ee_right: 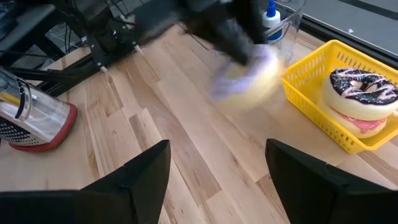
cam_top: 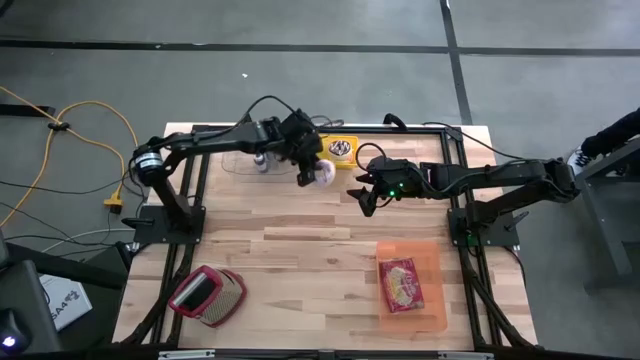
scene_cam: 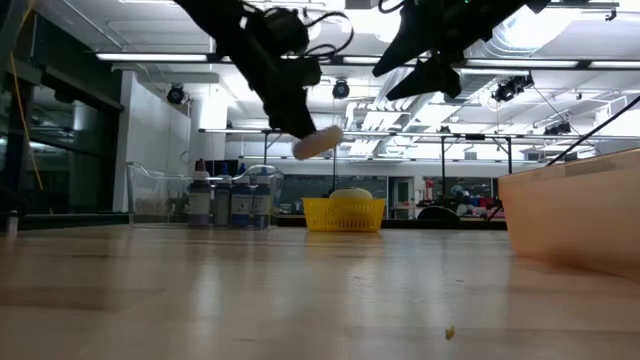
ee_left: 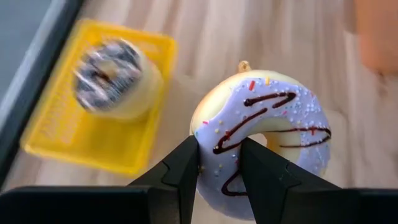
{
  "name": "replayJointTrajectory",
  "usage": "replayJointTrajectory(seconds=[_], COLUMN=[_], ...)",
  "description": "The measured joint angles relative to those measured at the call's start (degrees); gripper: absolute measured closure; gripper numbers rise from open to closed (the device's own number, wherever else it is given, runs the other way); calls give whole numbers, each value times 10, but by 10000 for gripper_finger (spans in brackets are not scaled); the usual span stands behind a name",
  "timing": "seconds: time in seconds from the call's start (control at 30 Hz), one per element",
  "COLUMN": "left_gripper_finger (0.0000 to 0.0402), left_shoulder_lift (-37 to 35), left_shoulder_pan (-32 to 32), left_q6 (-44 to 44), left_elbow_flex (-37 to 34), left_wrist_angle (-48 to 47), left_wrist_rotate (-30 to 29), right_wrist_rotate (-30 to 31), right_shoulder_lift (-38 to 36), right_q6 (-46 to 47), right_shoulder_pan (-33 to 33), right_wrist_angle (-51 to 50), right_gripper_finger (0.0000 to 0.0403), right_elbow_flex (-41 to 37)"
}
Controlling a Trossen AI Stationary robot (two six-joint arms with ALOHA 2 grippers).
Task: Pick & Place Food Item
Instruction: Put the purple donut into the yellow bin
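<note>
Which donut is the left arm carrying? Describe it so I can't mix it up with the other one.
Start at the yellow basket on the table's far edge. Just beside it, the left gripper is shut on the lavender-iced donut, held up off the table. It has thin chocolate squiggles and sprinkles, whereas the dark-iced donut sits in the basket.

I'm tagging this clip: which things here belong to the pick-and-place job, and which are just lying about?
In the job:
- purple-iced donut, held off the table in the shut left claw
- yellow basket with a dark-iced donut
- right claw, open beside it

Lying about:
- orange bin holding a red packet
- grater
- clear container
</note>
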Motion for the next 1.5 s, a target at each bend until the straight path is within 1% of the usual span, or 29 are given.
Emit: replayJointTrajectory(seconds=[0.23, 0.43, 0.57, 0.63, 0.8, 0.9, 1.03, 1.13, 1.2, 1.27, 1.37, 1.5], left_gripper_finger=[294, 294, 294, 294, 294, 294, 294, 294, 294, 294, 294, 294], left_shoulder_lift=[44, 68, 83, 91, 98, 98, 98, 98, 98, 98, 98, 98], left_shoulder_pan=[50, 81, 98, 104, 105, 99, 91, 87, 86, 89, 99, 119], left_q6=[14, 23, -10, -29, -44, -45, -37, -18, -8, 1, 7, 7], left_elbow_flex=[0, 1, 1, 1, 0, 0, 0, 0, 0, 0, 0, 0], left_wrist_angle=[100, 183, 217, 231, 241, 242, 248, 247, 247, 247, 245, 238], left_wrist_rotate=[47, 55, 53, 34, -70, -111, -132, -134, -126, -93, -26, 14], right_wrist_rotate=[0, 0, 0, 0, 0, 0, 0, 0, 0, 0, 0, 0], right_shoulder_lift=[0, 0, 0, 0, 0, 0, 0, 0, 0, 0, 0, 0], right_q6=[0, 0, 0, 0, 0, 0, 0, 0, 0, 0, 0, 0], right_shoulder_pan=[0, 0, 0, 0, 0, 0, 0, 0, 0, 0, 0, 0], right_wrist_angle=[8, 10, 10, 10, 10, 10, 10, 10, 10, 10, 10, 10], right_gripper_finger=[152, 152, 152, 152, 152, 152, 152, 152, 152, 152, 152, 152], right_elbow_flex=[0, 0, 0, 0, 0, 0, 0, 0, 0, 0, 0, 0])
